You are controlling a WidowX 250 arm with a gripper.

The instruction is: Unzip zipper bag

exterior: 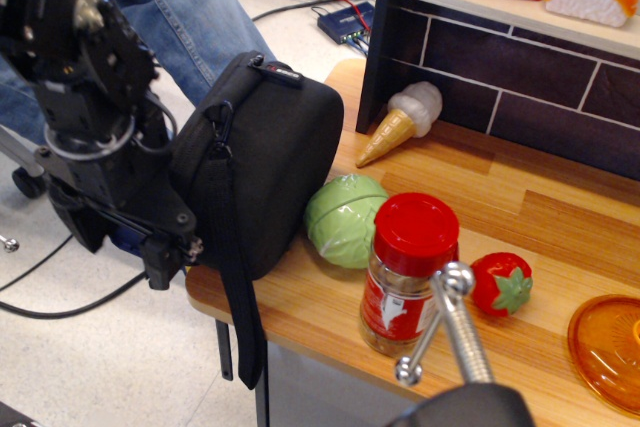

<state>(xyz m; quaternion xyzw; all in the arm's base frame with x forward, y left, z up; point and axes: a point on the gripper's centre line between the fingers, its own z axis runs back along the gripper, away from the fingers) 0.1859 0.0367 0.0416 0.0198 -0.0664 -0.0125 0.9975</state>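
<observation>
The zipper bag (270,167) is a boxy black fabric pouch standing on the left end of the wooden table (540,217). It overhangs the edge, and its long black strap (240,317) hangs down past the table front. My gripper (175,252) is on the big black arm at the left and presses against the bag's lower left corner, at the zipper seam. The arm covers the green pull tab. The fingers are seen from behind, so I cannot tell whether they are open or shut. No red lining shows.
A green cabbage toy (345,219) touches the bag's right side. A red-lidded jar (410,272), a strawberry toy (502,284), an ice cream cone (400,122) and an orange plate (610,352) stand further right. A person's jeans leg (190,17) is behind the bag. A metal rod (455,322) sticks up in front.
</observation>
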